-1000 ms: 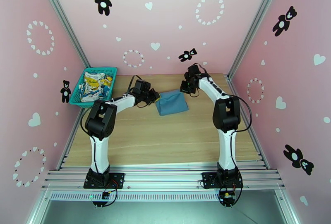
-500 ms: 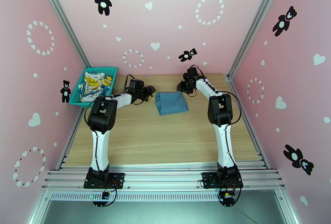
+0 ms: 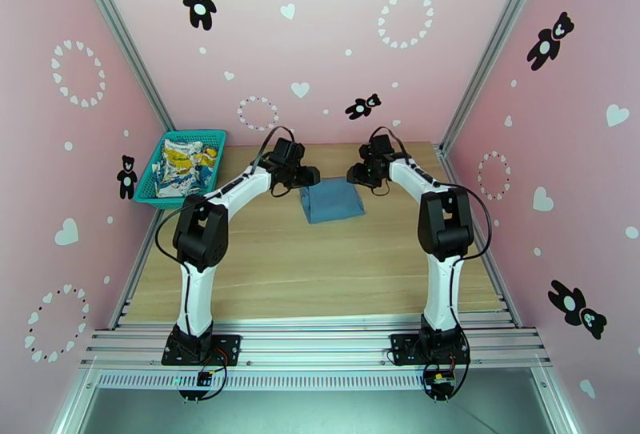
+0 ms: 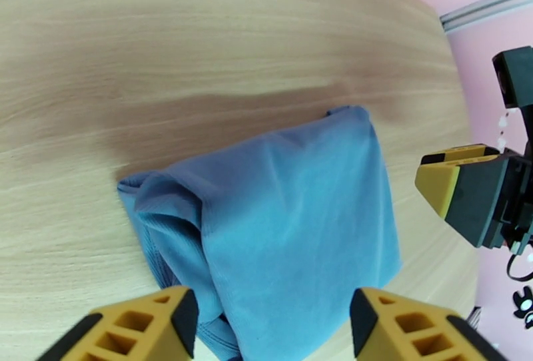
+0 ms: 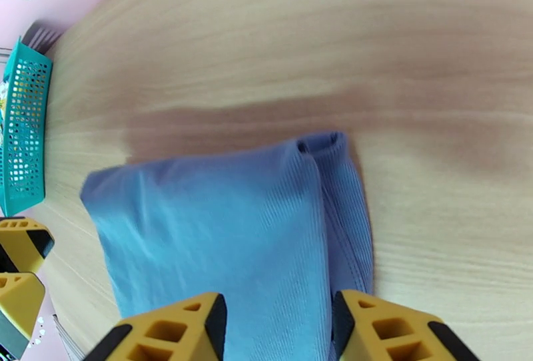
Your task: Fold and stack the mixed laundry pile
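The dusty-blue tank top (image 3: 330,199) lies folded on the wooden table (image 3: 304,267), toward the back middle. My left gripper (image 3: 309,177) hovers over its far left corner, open, with the cloth (image 4: 286,222) showing below the gap between its yellow fingertips (image 4: 150,326). My right gripper (image 3: 358,176) is open over the far right corner, above the same garment (image 5: 220,236), nothing between its fingers (image 5: 180,329). The white cloth with yellow-and-blue print (image 3: 180,165) lies crumpled in the teal basket (image 3: 210,139).
The teal mesh basket (image 5: 23,129) stands at the table's back left corner against the pink wall. Bare wood stretches from the garment to the near edge. The two grippers face each other closely across the garment; the right one (image 4: 466,189) looms near the left one's view.
Both grippers have opened wider. The left arm has swung back and to the right, onto the tank top's far left corner. The right gripper has shifted slightly nearer. The garment lies as before.
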### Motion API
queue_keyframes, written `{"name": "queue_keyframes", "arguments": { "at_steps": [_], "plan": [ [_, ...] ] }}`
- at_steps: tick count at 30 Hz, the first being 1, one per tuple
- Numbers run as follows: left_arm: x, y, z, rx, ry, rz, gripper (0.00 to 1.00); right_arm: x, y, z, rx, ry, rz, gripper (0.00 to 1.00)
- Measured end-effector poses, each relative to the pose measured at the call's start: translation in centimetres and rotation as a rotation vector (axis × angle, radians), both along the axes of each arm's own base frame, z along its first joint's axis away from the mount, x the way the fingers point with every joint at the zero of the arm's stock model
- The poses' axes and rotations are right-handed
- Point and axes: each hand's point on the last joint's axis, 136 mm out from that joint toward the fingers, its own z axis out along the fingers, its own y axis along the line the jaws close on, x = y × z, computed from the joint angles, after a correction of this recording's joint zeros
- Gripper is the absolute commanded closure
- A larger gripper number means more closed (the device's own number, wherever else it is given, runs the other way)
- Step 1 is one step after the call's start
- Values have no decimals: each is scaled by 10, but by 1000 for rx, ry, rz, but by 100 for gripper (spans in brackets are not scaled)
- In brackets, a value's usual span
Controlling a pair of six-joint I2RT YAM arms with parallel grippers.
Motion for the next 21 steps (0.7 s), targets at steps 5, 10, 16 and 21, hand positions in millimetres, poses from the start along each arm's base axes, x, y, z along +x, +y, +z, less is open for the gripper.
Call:
{"name": "queue_keyframes", "arguments": {
  "at_steps": [5, 10, 16, 21],
  "plan": [
    [-11, 2, -47, 71, 92, -39, 30, -16, -1, -20, -13, 56, 4, 53],
    [-17, -2, -71, 77, 143, -55, 53, -14, 2, -17, -9, 40, 8, 53],
    [-19, -23, -61, -15, 144, -75, 80, -16, 1, -18, -6, 38, 7, 53],
    [-25, -31, -57, -78, 152, -75, 86, -17, 1, -20, -6, 41, 7, 53]
  ]
}}
